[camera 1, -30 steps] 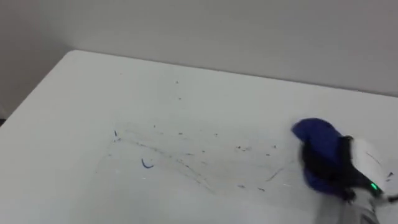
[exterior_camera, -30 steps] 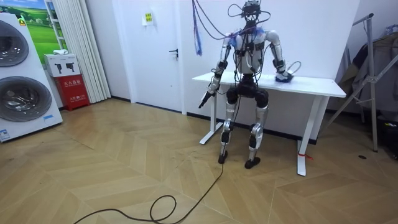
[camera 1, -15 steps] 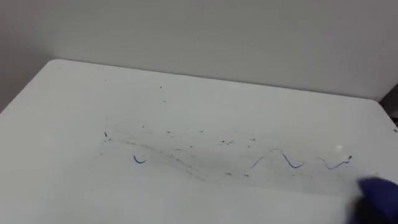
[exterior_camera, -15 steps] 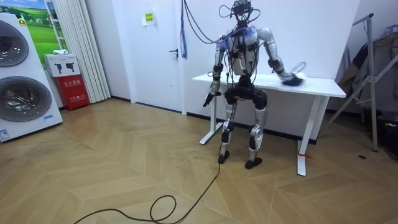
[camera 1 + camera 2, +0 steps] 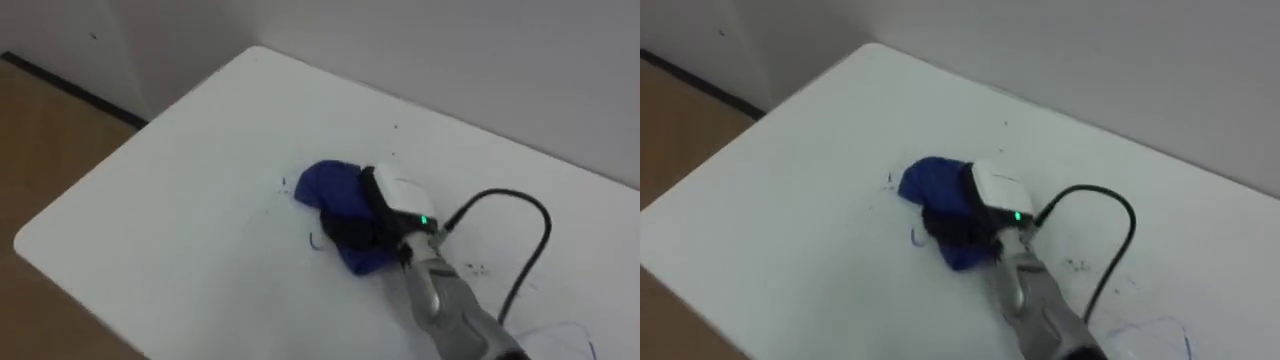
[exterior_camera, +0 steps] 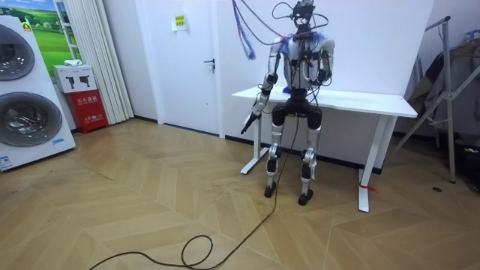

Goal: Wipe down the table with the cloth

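Right hand (image 5: 392, 200) fingers clamped on blue cloth (image 5: 325, 185), pressing surface (image 5: 200, 180). Risk: cloth bunches, skips ink specks (image 5: 472, 268). Left hand (image 6: 249, 120) fingers: cannot tell.

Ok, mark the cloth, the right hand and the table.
blue cloth (image 5: 330, 188), left eye view, bare upper fold.
right hand (image 5: 366, 229), left eye view, dark back.
white table (image 5: 180, 190), left eye view, bare top.

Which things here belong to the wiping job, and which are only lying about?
For the job: blue cloth, right hand on it, white table, pen marks.
Just around: washing machines, red box, door; left hand hangs idle.
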You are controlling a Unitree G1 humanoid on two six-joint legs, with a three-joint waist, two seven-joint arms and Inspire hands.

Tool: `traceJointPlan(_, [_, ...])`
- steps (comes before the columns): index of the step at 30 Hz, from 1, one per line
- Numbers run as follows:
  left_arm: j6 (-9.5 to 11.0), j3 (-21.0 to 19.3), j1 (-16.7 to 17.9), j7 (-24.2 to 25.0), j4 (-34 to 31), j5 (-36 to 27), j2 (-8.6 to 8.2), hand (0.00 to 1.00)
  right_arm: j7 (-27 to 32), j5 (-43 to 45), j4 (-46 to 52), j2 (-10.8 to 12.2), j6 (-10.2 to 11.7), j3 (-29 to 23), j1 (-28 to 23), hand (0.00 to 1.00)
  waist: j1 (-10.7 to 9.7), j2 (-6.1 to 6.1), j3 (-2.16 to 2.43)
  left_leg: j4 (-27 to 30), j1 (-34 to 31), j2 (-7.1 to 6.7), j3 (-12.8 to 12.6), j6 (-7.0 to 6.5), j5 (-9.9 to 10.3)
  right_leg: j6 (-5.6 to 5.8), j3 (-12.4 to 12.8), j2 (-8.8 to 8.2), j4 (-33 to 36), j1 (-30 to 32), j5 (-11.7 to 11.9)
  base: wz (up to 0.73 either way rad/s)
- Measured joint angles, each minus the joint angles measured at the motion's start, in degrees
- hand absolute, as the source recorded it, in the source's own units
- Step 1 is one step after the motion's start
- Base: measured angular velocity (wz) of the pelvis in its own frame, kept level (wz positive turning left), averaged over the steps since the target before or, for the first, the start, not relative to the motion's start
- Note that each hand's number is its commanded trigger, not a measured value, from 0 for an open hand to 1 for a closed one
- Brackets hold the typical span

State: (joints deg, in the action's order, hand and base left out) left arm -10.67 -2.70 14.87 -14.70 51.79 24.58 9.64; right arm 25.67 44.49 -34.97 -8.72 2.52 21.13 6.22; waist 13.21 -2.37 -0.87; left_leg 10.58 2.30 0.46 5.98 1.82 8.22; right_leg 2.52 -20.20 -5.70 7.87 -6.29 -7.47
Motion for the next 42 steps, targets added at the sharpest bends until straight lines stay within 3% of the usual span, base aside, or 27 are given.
traceJointPlan(3, [0.80,-2.96,0.92,-0.66,0.17,2.57,0.42,0.00,8.66,-2.86,0.09,-4.57,2.42,-8.36,-12.74,1.00,-2.15,0.32,1.52,-0.51,2.66,-0.41,-2.61,-1.12,0.76,1.64,1.50,-0.60,-0.06,-2.51,-1.36,-0.10])
traceJointPlan(5, [0.76,-4.12,2.08,-0.84,-0.52,2.49,0.39,0.00,12.37,-5.84,-0.16,-6.91,2.47,-13.52,-18.55,1.00,-3.33,0.56,1.69,-0.46,3.99,-0.41,-3.85,-1.20,1.66,1.94,2.90,-0.66,0.01,-3.44,-1.44,-0.31])
traceJointPlan(7, [0.69,-5.54,3.80,-0.99,-1.24,2.38,-0.15,0.00,15.26,-11.05,-1.63,-8.48,2.75,-19.52,-23.32,1.00,-6.09,0.49,1.70,0.08,4.06,-0.50,-4.34,-1.45,1.87,1.90,3.65,-0.77,0.09,-3.53,-1.32,-0.11])
traceJointPlan(10, [1.30,-5.55,3.68,-1.58,-1.11,2.53,-0.21,0.00,17.23,-17.40,-6.54,-10.35,4.15,-22.76,-24.03,1.00,-8.15,-0.10,1.80,1.26,2.81,-0.67,-4.43,-1.61,1.96,1.76,4.67,-0.83,1.03,-2.29,-1.24,-0.01])
traceJointPlan(14, [1.98,-5.71,3.79,-3.75,-1.05,2.56,-0.23,0.00,17.23,-19.39,-9.57,-10.57,4.15,-25.35,-24.07,1.00,-8.62,-0.77,2.12,1.76,2.37,-0.87,-4.20,-1.76,2.06,2.13,4.63,-0.95,0.97,-2.21,-0.79,0.03])
traceJointPlan(18, [1.94,-5.47,3.60,-4.60,-0.79,2.39,0.02,0.00,16.76,-21.04,-10.60,-10.32,3.81,-25.81,-23.05,1.00,-8.93,-1.09,2.06,2.24,2.52,-1.18,-3.55,-1.96,2.19,1.90,4.23,-1.15,0.95,-2.88,-0.55,0.06])
traceJointPlan(20, [1.94,-5.35,3.23,-4.84,0.38,1.96,0.03,0.00,15.87,-21.97,-10.64,-10.15,2.30,-25.80,-21.21,1.00,-8.73,-1.19,2.03,2.13,2.67,-1.14,-3.50,-1.95,2.19,1.90,4.51,-1.10,0.97,-2.83,-0.52,-0.09])
traceJointPlan(23, [1.30,-3.45,3.56,-4.75,0.74,0.81,-0.02,0.00,12.03,-22.21,-7.94,-9.43,-4.15,-25.51,-17.02,1.00,-7.87,-1.23,1.91,1.64,3.37,-0.88,-4.61,-1.95,2.20,1.99,5.88,-0.83,1.04,-2.49,-0.44,-0.28])
traceJointPlan(24, [1.06,-2.75,2.86,-4.45,1.13,0.50,-0.15,0.00,9.11,-21.84,-5.85,-9.02,-7.34,-24.19,-14.55,1.00,-6.55,-1.14,1.80,1.45,3.25,-0.68,-5.19,-1.95,2.19,1.86,6.76,-0.57,1.26,-1.64,-0.28,-0.55])
traceJointPlan(27, [0.58,-2.58,0.47,-4.10,1.18,-0.16,-0.08,0.00,0.45,-18.07,3.29,-5.95,-12.97,-15.58,-6.33,1.00,-3.49,-1.10,0.95,0.94,2.21,-0.18,-5.37,-1.60,1.96,0.79,8.91,0.56,2.49,1.01,0.39,-0.53])
traceJointPlan(28, [0.39,-2.45,-0.74,-3.74,1.35,-0.15,-0.10,0.00,-1.72,-15.81,7.13,-5.09,-13.22,-9.81,-2.13,1.00,-2.05,-0.81,0.15,0.45,2.22,-0.13,-5.02,-1.43,1.80,0.29,9.71,1.09,2.77,1.78,0.61,-0.31])
traceJointPlan(30, [-0.33,-1.42,-1.88,-3.60,1.04,-0.11,-0.02,0.00,-5.15,-13.12,7.77,-3.72,-11.42,-3.84,5.08,1.00,-1.50,-1.17,-0.45,0.09,1.81,-0.01,-3.66,-1.11,1.55,-0.31,9.70,1.56,2.70,2.33,0.57,0.21])
traceJointPlan(33, [-0.80,0.37,-1.62,-3.03,-0.16,0.01,-0.09,0.00,-8.36,-12.40,6.40,-2.06,-9.52,-1.94,11.32,1.00,0.77,-1.26,-0.39,0.07,1.39,-0.14,-1.40,-1.29,1.27,-0.54,7.32,1.62,1.05,1.23,0.38,0.49])
traceJointPlan(35, [-1.65,0.34,-0.20,-2.34,-1.41,-0.25,-0.29,0.00,-8.34,-11.41,5.41,-2.28,-9.40,-2.23,11.10,1.00,0.93,-1.63,-0.35,0.06,0.94,-0.22,-0.84,-1.37,1.33,-0.35,5.72,1.44,0.85,0.76,0.27,0.44])
traceJointPlan(38, [-1.50,0.04,1.05,-2.38,-1.83,-0.10,-0.32,0.00,-6.71,-8.24,-2.07,-2.55,-7.00,-4.36,5.59,1.00,0.06,-1.46,-0.33,0.62,-0.36,-0.70,-0.78,-1.58,1.18,-0.18,4.79,0.91,0.22,0.64,0.25,0.24])
traceJointPlan(39, [-1.16,-0.97,1.93,-2.45,-1.64,-0.04,-0.30,0.00,-2.25,-6.87,-1.42,-2.79,-3.58,-7.22,0.53,1.00,-2.02,-1.26,-0.19,0.69,0.21,-0.98,-0.93,-1.71,1.12,0.11,4.14,0.51,-0.13,-0.30,0.07,0.28])
traceJointPlan(40, [-0.41,-2.08,2.51,-2.58,-0.05,-0.05,-0.04,0.00,0.92,-6.75,-2.76,-3.76,-1.38,-9.22,-3.17,1.00,-3.21,-0.54,0.33,0.55,1.09,-1.08,-1.16,-1.86,1.21,0.33,4.40,0.38,-0.12,-1.28,-0.07,0.16])
traceJointPlan(41, [-0.13,-2.81,2.73,-2.57,0.75,-0.01,0.06,0.00,1.99,-6.67,-3.41,-4.31,-0.68,-10.70,-5.03,1.00,-3.69,-0.39,0.73,0.23,1.55,-1.12,-1.29,-1.92,1.35,0.46,4.49,0.36,-0.13,-1.94,-0.15,-0.03])
traceJointPlan(42, [-0.01,-3.99,3.20,-2.57,1.60,0.02,0.31,0.00,4.11,-7.22,-4.39,-5.59,0.43,-14.01,-9.37,1.00,-4.61,-0.67,1.61,0.30,2.58,-1.25,-1.60,-1.86,2.11,1.31,4.57,0.09,-0.23,-2.91,-1.30,-0.10])
